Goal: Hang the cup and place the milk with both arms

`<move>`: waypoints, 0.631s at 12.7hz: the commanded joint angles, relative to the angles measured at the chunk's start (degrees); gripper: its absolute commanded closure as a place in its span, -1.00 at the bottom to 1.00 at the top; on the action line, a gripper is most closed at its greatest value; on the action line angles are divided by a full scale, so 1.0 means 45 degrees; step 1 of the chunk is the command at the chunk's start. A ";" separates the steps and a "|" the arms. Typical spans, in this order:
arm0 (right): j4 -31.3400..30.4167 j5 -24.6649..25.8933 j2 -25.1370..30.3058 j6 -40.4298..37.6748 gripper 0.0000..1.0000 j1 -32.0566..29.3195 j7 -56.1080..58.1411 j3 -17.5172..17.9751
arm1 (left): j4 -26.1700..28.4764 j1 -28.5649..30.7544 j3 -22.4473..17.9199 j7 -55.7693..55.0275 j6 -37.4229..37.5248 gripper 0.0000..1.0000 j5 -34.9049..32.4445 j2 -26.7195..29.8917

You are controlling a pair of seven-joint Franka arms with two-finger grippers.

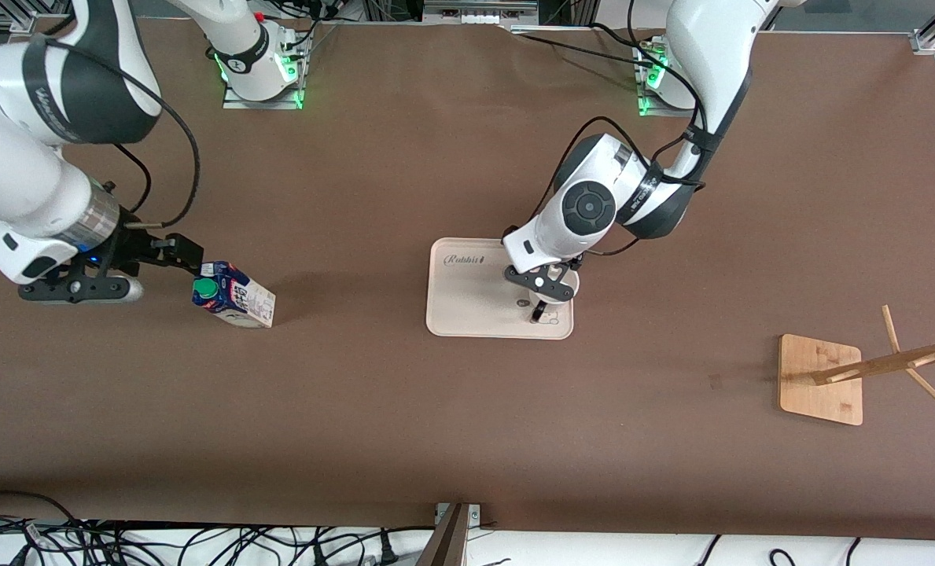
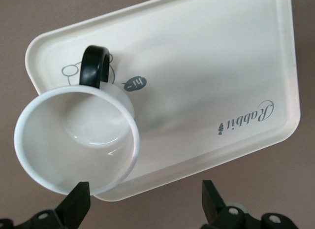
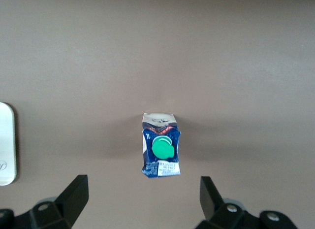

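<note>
The cup [image 1: 571, 280], a white mug with a black loop handle, stands upright in a corner of the cream tray [image 1: 475, 314]. It is mostly hidden under my left gripper [image 1: 547, 292]. In the left wrist view the cup [image 2: 76, 140] opens upward on the tray [image 2: 211, 66]. The left gripper [image 2: 145, 202] is open above the tray's edge, one fingertip by the cup's rim. The milk [image 1: 235, 297], a blue and white carton with a green cap, stands on the table toward the right arm's end. My right gripper [image 1: 178, 255] is open above it. In the right wrist view the carton [image 3: 160, 150] lies ahead of the open gripper [image 3: 142, 197].
A wooden mug rack [image 1: 821, 379] with a square base and pegs stands toward the left arm's end, nearer the front camera than the tray. The tray's edge shows in the right wrist view [image 3: 6, 145]. Cables run along the table's near edge.
</note>
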State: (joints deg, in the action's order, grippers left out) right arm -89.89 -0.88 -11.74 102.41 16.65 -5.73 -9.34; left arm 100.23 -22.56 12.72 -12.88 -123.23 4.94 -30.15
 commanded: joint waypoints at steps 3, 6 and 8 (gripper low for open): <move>0.0774 -0.0078 0.0539 -0.1443 -1.00 -0.0048 0.0550 -0.0170 | 0.0733 0.0091 0.0006 -0.0146 -0.0934 -1.00 -0.0571 0.0236; 0.0699 -0.0292 0.1396 -0.2286 -1.00 -0.0048 0.0589 -0.0132 | 0.0733 0.0091 0.0006 -0.0146 -0.1442 -1.00 -0.0591 -0.0057; 0.0621 -0.0371 0.1710 -0.2854 -1.00 -0.0028 0.0939 -0.0131 | 0.0733 0.0071 0.0006 -0.0146 -0.1851 -1.00 -0.0591 -0.0252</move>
State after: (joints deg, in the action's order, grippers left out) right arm -86.48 -1.60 -6.24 91.76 16.67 -3.41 -10.05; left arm 103.20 -22.39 12.55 -12.88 -129.50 4.02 -30.70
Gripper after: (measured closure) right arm 0.000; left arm 0.000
